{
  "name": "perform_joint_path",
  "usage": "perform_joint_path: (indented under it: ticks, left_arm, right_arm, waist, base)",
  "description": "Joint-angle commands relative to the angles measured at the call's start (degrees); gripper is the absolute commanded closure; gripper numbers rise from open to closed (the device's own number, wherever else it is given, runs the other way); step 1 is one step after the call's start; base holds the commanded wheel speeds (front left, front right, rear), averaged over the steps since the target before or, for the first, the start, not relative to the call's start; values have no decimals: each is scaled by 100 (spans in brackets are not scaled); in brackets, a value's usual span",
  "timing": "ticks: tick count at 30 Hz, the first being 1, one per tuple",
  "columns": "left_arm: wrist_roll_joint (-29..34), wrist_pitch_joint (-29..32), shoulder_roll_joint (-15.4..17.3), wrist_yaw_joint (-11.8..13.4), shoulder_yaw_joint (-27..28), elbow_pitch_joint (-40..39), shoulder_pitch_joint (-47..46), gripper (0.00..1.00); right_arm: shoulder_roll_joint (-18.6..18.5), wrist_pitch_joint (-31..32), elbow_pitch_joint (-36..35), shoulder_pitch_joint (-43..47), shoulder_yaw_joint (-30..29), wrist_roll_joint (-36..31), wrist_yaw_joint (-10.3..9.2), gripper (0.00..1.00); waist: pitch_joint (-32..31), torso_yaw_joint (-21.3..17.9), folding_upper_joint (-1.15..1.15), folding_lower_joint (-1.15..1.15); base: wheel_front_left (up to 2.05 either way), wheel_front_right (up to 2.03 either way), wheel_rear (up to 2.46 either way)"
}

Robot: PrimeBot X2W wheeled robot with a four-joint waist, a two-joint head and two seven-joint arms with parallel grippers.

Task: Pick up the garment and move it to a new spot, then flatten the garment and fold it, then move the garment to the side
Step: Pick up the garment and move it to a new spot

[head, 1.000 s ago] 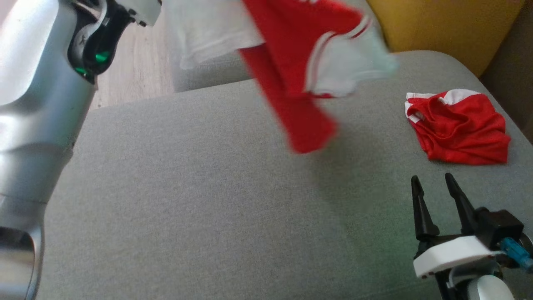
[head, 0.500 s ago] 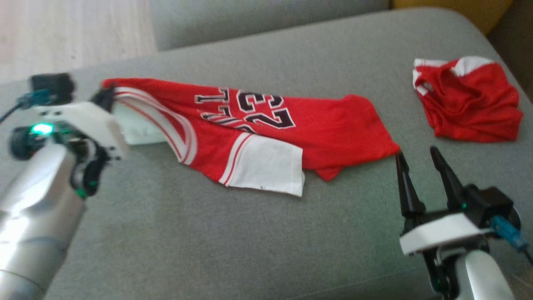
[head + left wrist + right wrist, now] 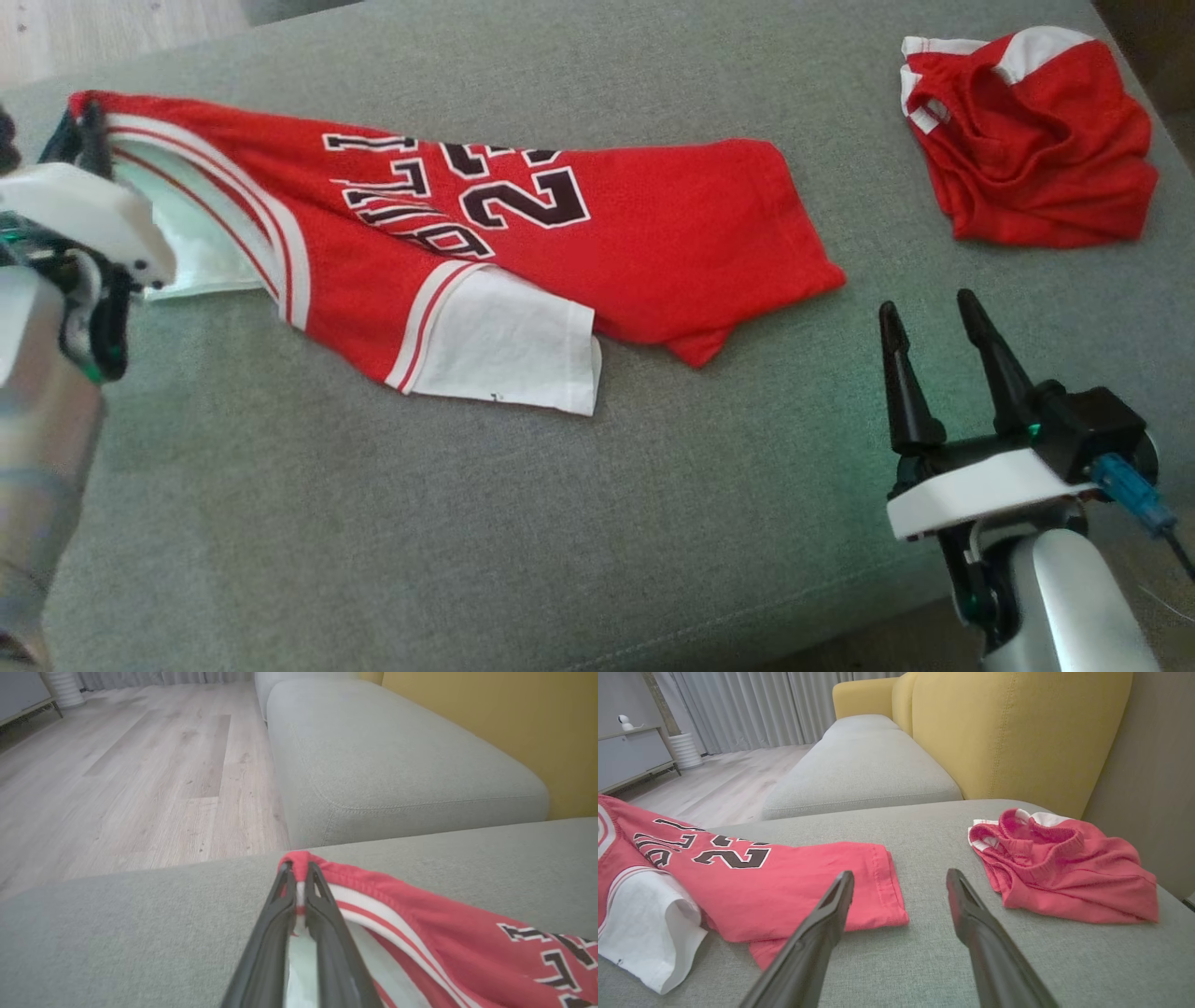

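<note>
The left gripper [image 3: 299,868] is pinched almost closed on the shoulder edge of the red basketball jersey [image 3: 653,224], which lies rumpled across the far left of the grey seat cushion [image 3: 467,523]. The right gripper [image 3: 925,302], jaws wide and empty, is over the cushion's near right. Crumpled red shorts [image 3: 1036,159] lie in its far right corner.

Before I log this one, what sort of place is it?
Probably a home living room: the red jersey lies on a grey sofa cushion with a yellow backrest, beside a wood-look floor and long curtains.
</note>
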Motion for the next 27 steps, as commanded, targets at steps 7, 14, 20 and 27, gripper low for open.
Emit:
perform_joint_path:
  ticks: [7,14,20,27]
  left_arm:
    - [-19,-503,-89,-354,120,119,-258,0]
    - [-87,-930,-269,-586,84,1,-3,0]
    - [-185,-1246,-360,-619,79,-563,717,0]
    - [35,-1456,-108,72,148,-1992,2213,0]
  right_arm:
    - [-29,-112,-8,-186,116,-3,37,0]
    - [-29,-114,154,-13,32,-13,37,0]
    - [-29,-119,232,317,-88,2,37,0]
    - [-29,-164,199,725,-289,38,37,0]
  waist:
    - [-515,282,0,-2]
    - [-1163,686,0,-2]
    - [-1735,1098,0,-2]
    - [-2016,1459,0,-2]
  base:
    - [0,0,0]
    - [0,0,0]
    - [0,0,0]
    - [0,0,0]
